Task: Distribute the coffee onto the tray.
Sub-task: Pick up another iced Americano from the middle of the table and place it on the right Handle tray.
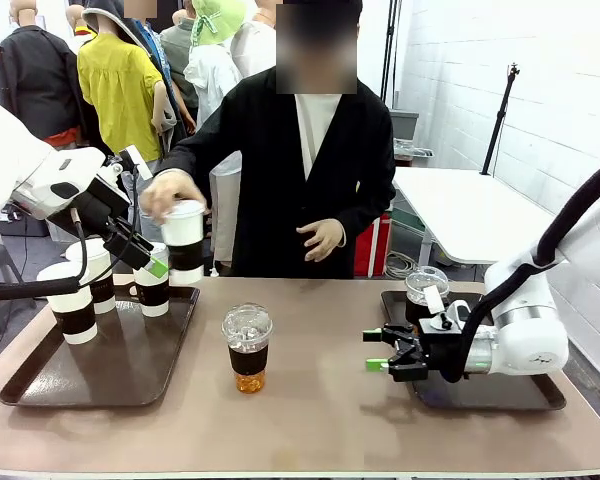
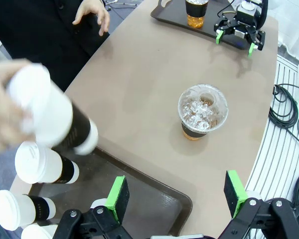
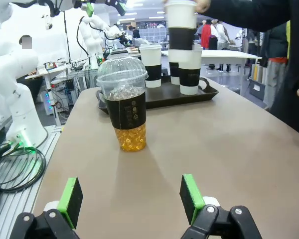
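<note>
The front camera faces the person [image 1: 300, 170] across the table [image 1: 320, 420]. The left wrist camera looks steeply down, the right one low along it; all share the middle cup [image 1: 248, 350].

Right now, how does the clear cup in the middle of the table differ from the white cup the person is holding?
The clear cup is see-through plastic with a domed lid, showing ice and amber drink; the white cup is opaque paper with a flat lid. The clear cup stands on the bare table; the white cup is held in the air by the person's hand. Both wear a dark band.
</note>
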Controlling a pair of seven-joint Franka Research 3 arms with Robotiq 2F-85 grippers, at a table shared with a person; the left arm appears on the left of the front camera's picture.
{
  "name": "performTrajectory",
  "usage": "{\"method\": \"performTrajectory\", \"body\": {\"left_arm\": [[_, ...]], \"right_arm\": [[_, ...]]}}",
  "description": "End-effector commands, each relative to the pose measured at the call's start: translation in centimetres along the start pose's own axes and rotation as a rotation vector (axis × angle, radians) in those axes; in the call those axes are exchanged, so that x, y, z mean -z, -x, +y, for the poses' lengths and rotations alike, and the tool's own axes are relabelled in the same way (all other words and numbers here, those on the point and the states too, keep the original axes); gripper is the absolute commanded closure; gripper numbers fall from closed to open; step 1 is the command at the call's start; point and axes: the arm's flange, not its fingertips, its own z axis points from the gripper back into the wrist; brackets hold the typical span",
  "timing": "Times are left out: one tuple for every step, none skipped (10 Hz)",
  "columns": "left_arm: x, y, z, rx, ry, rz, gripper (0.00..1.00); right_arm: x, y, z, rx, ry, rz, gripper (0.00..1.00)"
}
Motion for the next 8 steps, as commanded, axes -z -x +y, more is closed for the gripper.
{"method": "performTrajectory", "body": {"left_arm": [[-0.1,0.1,0.2,0.005,0.01,-0.004,0.0],[-0.1,0.1,0.2,0.005,0.01,-0.004,0.0],[-0.1,0.1,0.2,0.005,0.01,-0.004,0.0],[-0.1,0.1,0.2,0.005,0.01,-0.004,0.0],[-0.1,0.1,0.2,0.005,0.01,-0.004,0.0],[-0.1,0.1,0.2,0.005,0.01,-0.004,0.0],[-0.1,0.1,0.2,0.005,0.01,-0.004,0.0],[-0.1,0.1,0.2,0.005,0.01,-0.004,0.0]], "right_arm": [[2.3,-0.7,0.8,0.027,0.032,0.015,0.0],[3.7,-0.8,1.0,0.025,0.042,0.018,0.0],[5.1,-0.8,1.1,0.011,0.057,0.017,0.0],[6.1,-0.8,1.1,-0.002,0.061,0.018,0.0],[7.3,-0.5,0.8,-0.015,0.067,0.013,0.0],[8.3,-0.3,0.7,-0.015,0.066,0.008,0.0],[9.4,0.0,0.5,-0.023,0.075,0.015,0.0],[10.1,0.1,0.1,-0.024,0.069,0.013,0.0]]}}
